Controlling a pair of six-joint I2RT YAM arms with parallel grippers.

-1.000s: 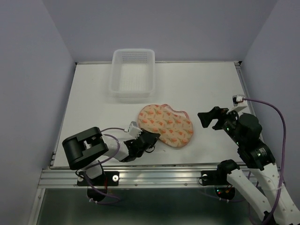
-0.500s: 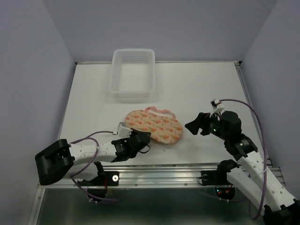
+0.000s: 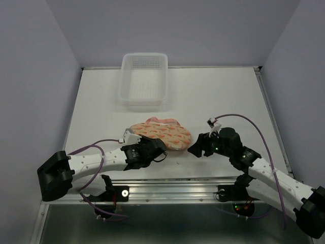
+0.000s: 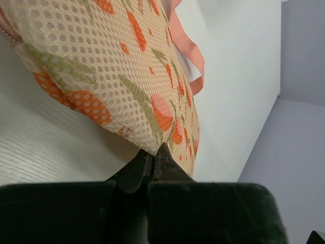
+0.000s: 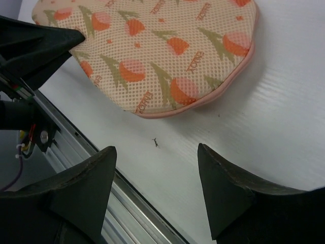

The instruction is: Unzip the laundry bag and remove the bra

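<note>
Pinching laundry bag (image 4: 101, 66); left claw (image 4: 155, 151); honeycomb mesh, padded, rounded

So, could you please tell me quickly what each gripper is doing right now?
Left gripper: closed on the laundry bag edge.
Right gripper: open, holding nothing.

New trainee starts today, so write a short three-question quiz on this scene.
1. True or false: the left gripper is shut on the edge of the laundry bag.
2. The right gripper is: A, open and apart from the bag; B, clamped on the bag; C, gripping the bra.
3. Does any view show the bra?
Key: 1 true; 2 A; 3 no, it is not visible in any view.
</note>
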